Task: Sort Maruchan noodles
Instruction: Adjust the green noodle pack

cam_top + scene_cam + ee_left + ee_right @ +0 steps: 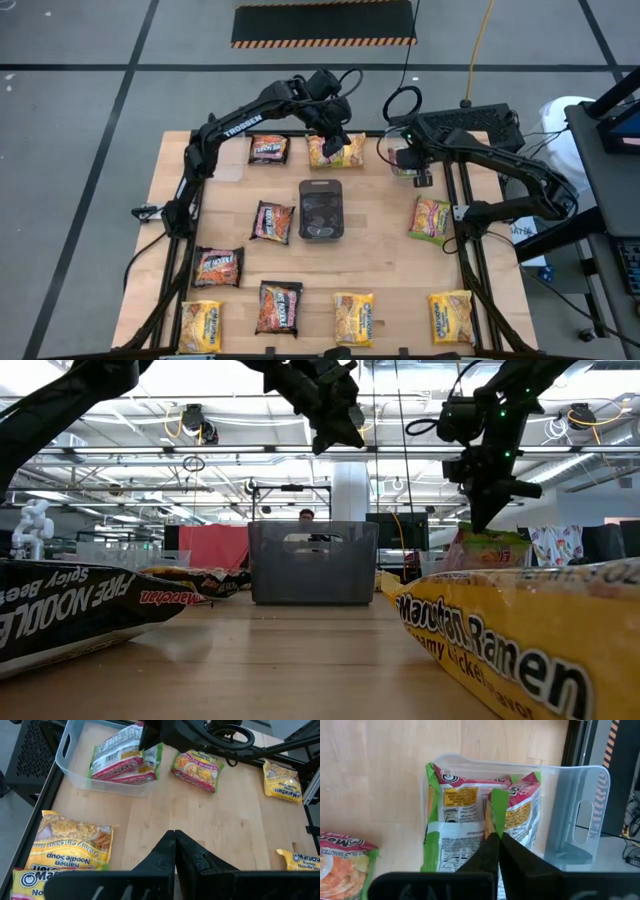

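Maruchan noodle packets lie about the table: dark ones (270, 222), yellow ones (353, 318) along the near edge, and a green-edged pink one (430, 218) at the right. Two more green-edged packets (465, 820) lie back side up in a clear tub (405, 160) at the far right. My right gripper (496, 837) is shut and points down over that tub, its tips at one packet's green edge. My left gripper (175, 837) is shut and empty. It hangs above the yellow packet (335, 152) at the far middle. My right gripper comes from above with its shut tips at the green end edge (497, 812) of the nearer packet in the tub. I cannot tell whether the fingers pinch that edge or only stand over it. The packet leans inside the tub.
A dark grey tray (321, 210) stands at the table's centre. A second yellow packet (70, 845) lies under the left gripper. Bare wood shows between the tray and the right-hand packets. A black frame borders the table's sides.
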Action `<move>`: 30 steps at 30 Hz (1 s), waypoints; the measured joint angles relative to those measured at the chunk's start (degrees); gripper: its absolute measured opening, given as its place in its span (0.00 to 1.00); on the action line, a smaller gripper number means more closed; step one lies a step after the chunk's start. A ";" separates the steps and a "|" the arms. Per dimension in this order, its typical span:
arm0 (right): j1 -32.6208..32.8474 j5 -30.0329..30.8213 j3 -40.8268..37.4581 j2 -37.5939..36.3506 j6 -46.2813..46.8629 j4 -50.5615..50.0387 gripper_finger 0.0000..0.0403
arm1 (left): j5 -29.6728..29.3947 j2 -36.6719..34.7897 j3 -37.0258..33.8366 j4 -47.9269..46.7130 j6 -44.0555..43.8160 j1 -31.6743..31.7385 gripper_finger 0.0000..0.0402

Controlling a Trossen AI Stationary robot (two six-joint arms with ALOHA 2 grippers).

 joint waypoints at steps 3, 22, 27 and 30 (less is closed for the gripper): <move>-0.02 -0.02 0.00 0.00 -0.12 0.00 0.00 | 0.00 0.00 0.00 0.00 0.00 0.00 0.01; 0.00 -3.06 0.00 0.02 -0.14 -1.30 0.00 | -0.02 0.00 0.00 -0.02 -0.02 0.00 0.01; 0.00 -3.06 0.00 0.02 -0.54 -1.03 0.00 | -0.02 0.00 0.00 -0.02 -0.02 0.00 0.01; 0.00 -3.06 0.00 0.02 -0.42 -0.99 0.00 | -0.02 0.00 0.00 -0.02 -0.02 0.00 0.01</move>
